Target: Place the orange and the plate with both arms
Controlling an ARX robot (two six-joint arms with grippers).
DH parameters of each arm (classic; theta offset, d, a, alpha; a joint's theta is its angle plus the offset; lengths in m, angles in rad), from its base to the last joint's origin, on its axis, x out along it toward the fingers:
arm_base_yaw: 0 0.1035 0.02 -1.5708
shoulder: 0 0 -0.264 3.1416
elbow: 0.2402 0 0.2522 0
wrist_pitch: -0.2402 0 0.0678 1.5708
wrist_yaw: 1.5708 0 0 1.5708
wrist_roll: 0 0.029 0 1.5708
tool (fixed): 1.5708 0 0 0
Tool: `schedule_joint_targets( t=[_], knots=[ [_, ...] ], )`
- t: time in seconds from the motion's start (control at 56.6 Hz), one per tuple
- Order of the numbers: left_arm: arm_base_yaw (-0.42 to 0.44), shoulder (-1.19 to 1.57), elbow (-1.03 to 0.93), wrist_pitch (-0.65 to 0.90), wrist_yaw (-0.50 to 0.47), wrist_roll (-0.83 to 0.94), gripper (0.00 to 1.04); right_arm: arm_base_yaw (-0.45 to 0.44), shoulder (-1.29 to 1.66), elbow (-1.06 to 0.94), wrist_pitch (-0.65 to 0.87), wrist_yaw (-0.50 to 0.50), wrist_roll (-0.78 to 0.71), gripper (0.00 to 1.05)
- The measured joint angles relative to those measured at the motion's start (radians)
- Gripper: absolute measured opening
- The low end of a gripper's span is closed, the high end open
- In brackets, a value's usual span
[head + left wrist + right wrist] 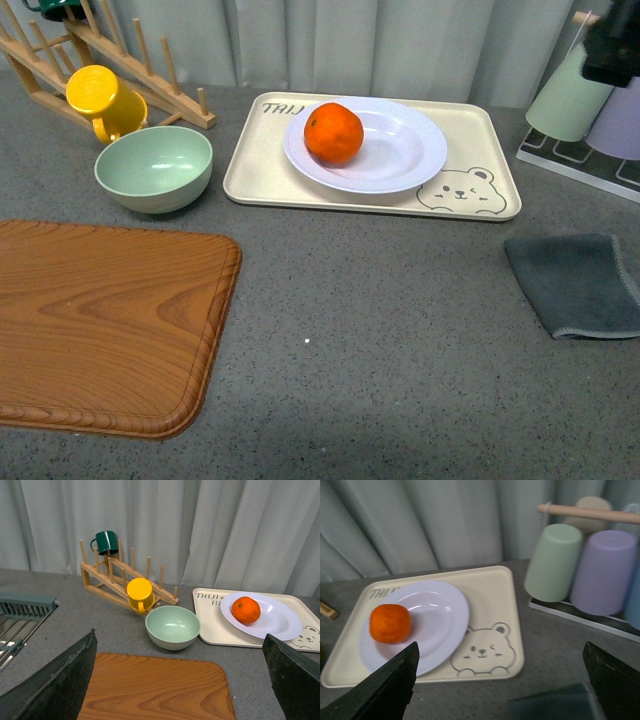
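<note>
On the beige tray (480, 140) — orange (334, 133) in plate (400, 150) | both my fingers (55, 680) (615, 680) spread wide, holding nothing

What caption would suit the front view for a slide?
An orange sits in a white plate on a beige bear tray, beside a green bowl.

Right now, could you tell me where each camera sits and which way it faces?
Front view: on the body, looking down across the table at the orange on the plate; a dark bit of arm at the top right corner.
Left wrist view: raised at the left, facing the mug rack and bowl; open left gripper.
Right wrist view: raised at the right, facing the tray and cups; open right gripper.
All share orange, plate and tray.
</note>
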Motion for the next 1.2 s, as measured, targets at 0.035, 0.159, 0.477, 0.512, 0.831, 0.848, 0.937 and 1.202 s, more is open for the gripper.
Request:
schedule_joint_targets(
  t=[0.035, 0.159, 0.477, 0.512, 0.831, 0.848, 0.937, 1.202],
  knots=[
    [0.000, 0.000, 0.000, 0.000, 0.000, 0.000, 0.98, 0.004, -0.056, -0.054, 0.018, 0.045, -0.029, 0.96],
    [0.000, 0.000, 0.000, 0.000, 0.000, 0.000, 0.98, 0.008, -0.178, -0.176, 0.096, 0.074, -0.108, 0.92],
    [0.000, -0.001, 0.000, 0.000, 0.000, 0.000, 0.98, -0.051, -0.277, -0.409, 0.423, -0.045, -0.200, 0.37],
    [0.000, 0.000, 0.000, 0.000, 0.000, 0.000, 0.98, -0.058, -0.302, -0.428, 0.409, -0.053, -0.202, 0.30],
    [0.000, -0.001, 0.000, -0.001, 0.000, 0.000, 0.98, -0.155, -0.565, -0.520, 0.241, -0.148, -0.208, 0.01],
    [0.000, -0.001, 0.000, -0.001, 0.000, 0.000, 0.98, -0.158, -0.578, -0.523, 0.232, -0.149, -0.208, 0.01],
    [0.000, -0.001, 0.000, -0.001, 0.000, 0.000, 0.98, -0.160, -0.654, -0.541, 0.175, -0.150, -0.208, 0.01],
    [0.000, -0.001, 0.000, -0.001, 0.000, 0.000, 0.98, -0.161, -0.873, -0.570, -0.011, -0.154, -0.208, 0.01]
  ],
)
